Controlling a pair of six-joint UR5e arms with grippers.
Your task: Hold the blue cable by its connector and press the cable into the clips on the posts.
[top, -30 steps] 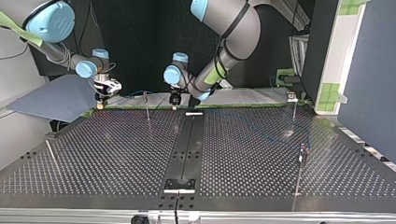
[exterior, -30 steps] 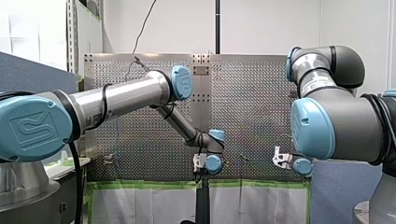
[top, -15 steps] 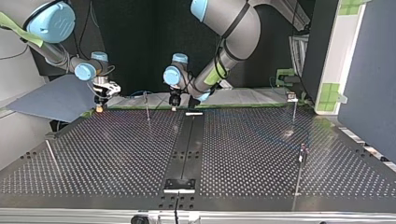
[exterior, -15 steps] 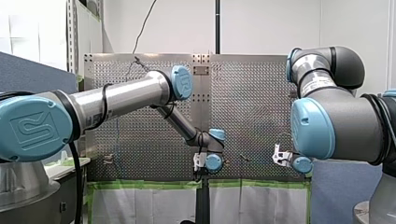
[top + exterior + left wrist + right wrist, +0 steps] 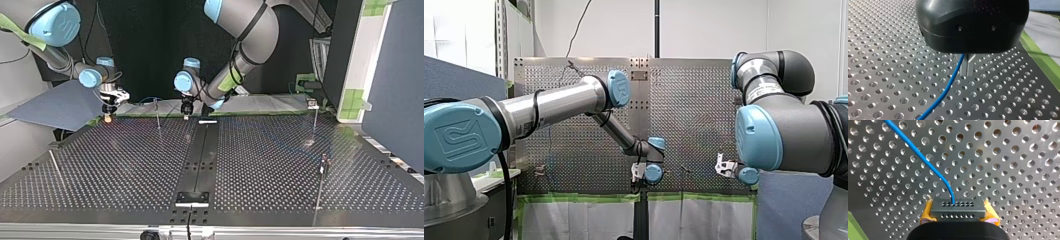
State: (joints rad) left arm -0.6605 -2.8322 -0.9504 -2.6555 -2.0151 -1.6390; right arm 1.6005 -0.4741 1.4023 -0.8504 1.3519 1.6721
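The blue cable (image 5: 920, 157) ends in a grey connector (image 5: 958, 208) with rows of small holes. My right gripper (image 5: 958, 212) is shut on that connector, its yellow pads (image 5: 927, 211) on both sides. In the left wrist view my left gripper (image 5: 967, 67) has its metal fingers together on the blue cable (image 5: 946, 88), which trails down over the perforated plate. In the top view my right gripper (image 5: 108, 116) hangs at the far left edge of the table, and my left gripper (image 5: 186, 114) near the far middle. A thin post (image 5: 158, 114) stands between them.
More thin posts stand at the top view's right (image 5: 314, 114) and nearer the front (image 5: 324, 167); another stands at the left. A black strip (image 5: 200, 155) runs down the middle of the perforated table (image 5: 125, 165). Green tape (image 5: 574, 198) lines its far edge.
In the top view my right gripper is in about the same place at the far edge. My left gripper has shifted slightly left.
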